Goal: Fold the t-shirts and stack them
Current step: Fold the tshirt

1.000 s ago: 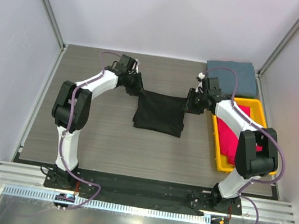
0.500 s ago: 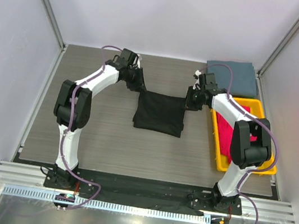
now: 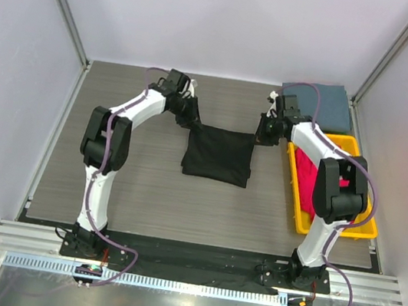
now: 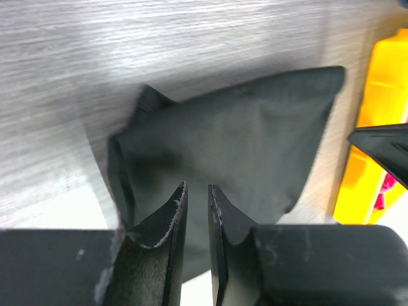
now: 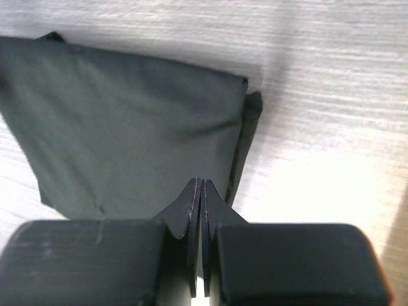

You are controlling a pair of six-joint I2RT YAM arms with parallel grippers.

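Black t-shirt (image 3: 218,154) folded, mid-worktop toward far edge. My right gripper (image 5: 199,191) pressed together at its far right corner, my left gripper (image 4: 196,194) slightly spread over its far left. Grey-blue t-shirt (image 3: 321,100) folded, far right corner. Magenta t-shirts (image 3: 310,179) crumpled in yellow tray (image 3: 296,192), unfolded; stacking remains.

three t-shirts (image 3: 218,155), one yellow tray (image 3: 299,215).
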